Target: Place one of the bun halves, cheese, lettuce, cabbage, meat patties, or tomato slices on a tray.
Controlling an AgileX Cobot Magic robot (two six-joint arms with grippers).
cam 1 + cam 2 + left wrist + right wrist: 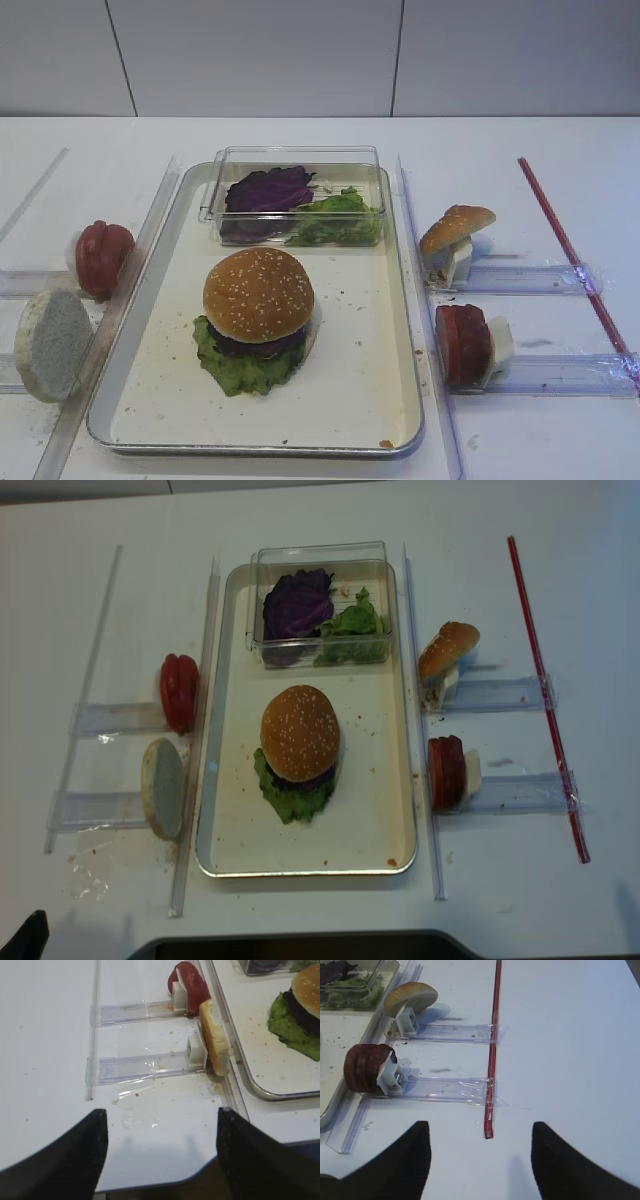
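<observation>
On the silver tray (365,385) stands a stacked burger: a sesame bun half (258,292) over a dark layer and lettuce (240,372). Another sesame bun half (456,228) leans on a stand right of the tray, with dark red meat patties (462,343) on the stand in front of it. Tomato slices (103,255) stand left of the tray. My right gripper (480,1123) hovers open and empty over bare table near the patties (365,1067). My left gripper (162,1111) is open and empty at the table's front edge. Cheese is out of view.
A clear plastic box (295,158) at the tray's far end holds purple cabbage (268,188) and lettuce (340,218). A pale flat bun half (52,343) leans left of the tray. Clear rails (418,300) flank the tray; a red strip (570,255) runs along the right.
</observation>
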